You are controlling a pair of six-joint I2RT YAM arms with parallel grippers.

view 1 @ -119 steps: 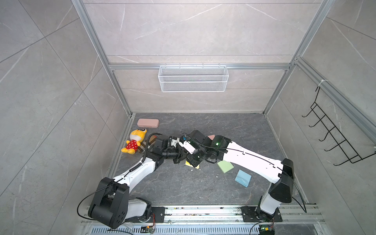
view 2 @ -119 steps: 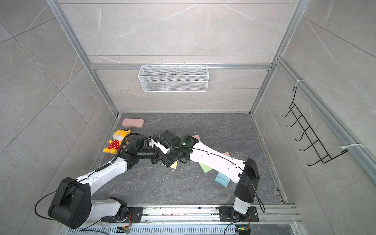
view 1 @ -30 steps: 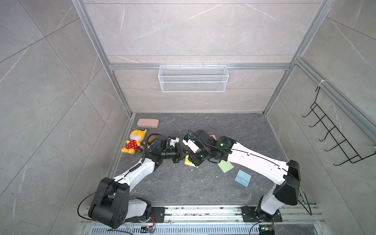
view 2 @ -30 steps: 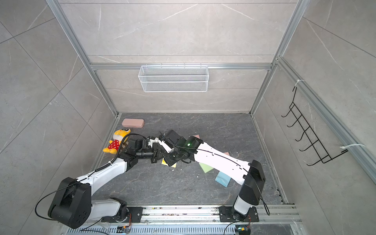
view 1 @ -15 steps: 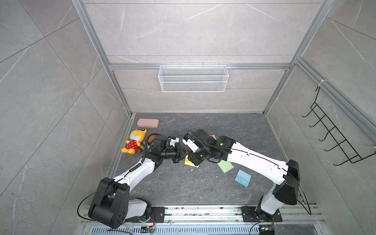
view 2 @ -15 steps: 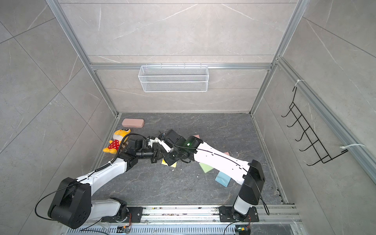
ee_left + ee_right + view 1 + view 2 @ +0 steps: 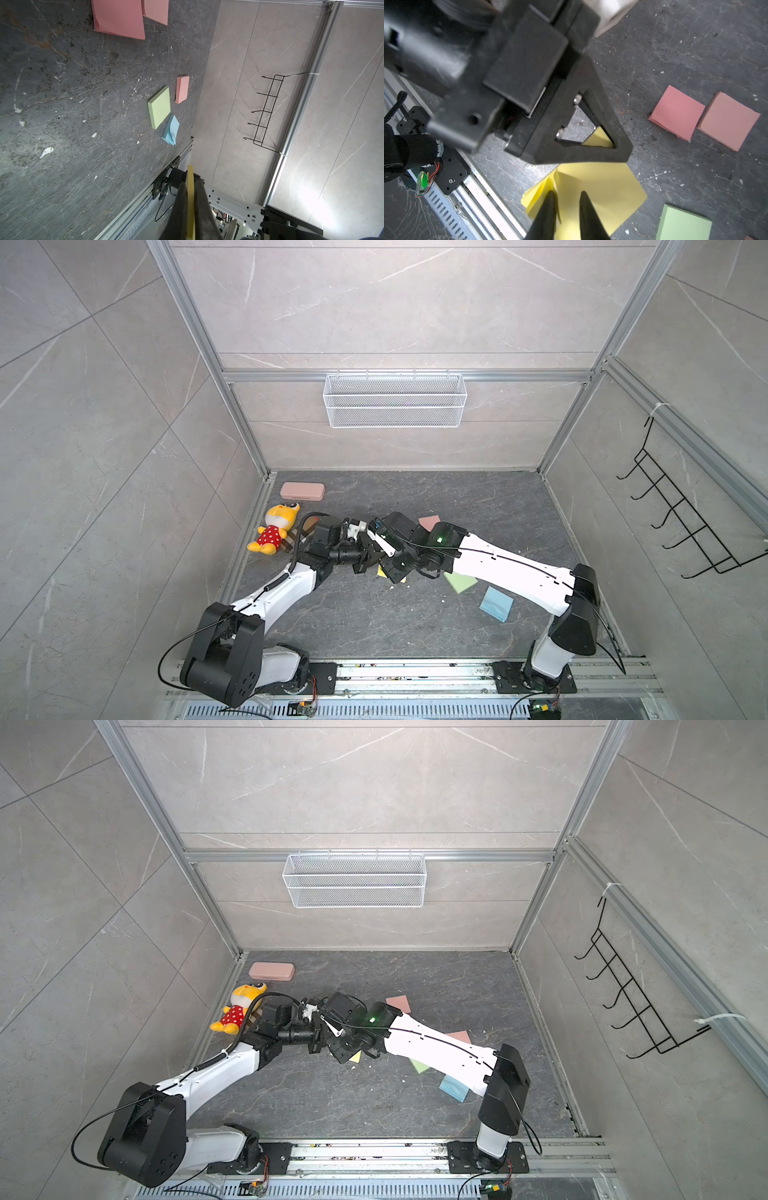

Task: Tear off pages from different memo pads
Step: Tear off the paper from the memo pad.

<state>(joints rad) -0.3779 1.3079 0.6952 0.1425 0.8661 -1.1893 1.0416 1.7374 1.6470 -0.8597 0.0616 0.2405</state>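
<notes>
Pads lie scattered on the dark floor (image 7: pixel 374 614), and both arms meet over the yellow pad (image 7: pixel 602 187) near its middle. The left gripper (image 7: pixel 190 184) is pressed together on that pad, pinching it by one edge. At the opposite corner the yellow pages (image 7: pixel 538 187) fan apart. There the right gripper (image 7: pixel 566 194) has its fingers slightly spread, with a raised sheet between them that they do not visibly clamp. In both top views the grippers hide most of the pad.

A pink pad (image 7: pixel 677 112) and a salmon pad (image 7: pixel 728 121) sit side by side nearby. Farther toward the right arm's base lie a green pad (image 7: pixel 159 107), a blue pad (image 7: pixel 171 131) with a crumpled top sheet, and a second salmon pad (image 7: pixel 182 89). A pink case (image 7: pixel 302 492) and a plush toy (image 7: pixel 276 533) rest by the left wall.
</notes>
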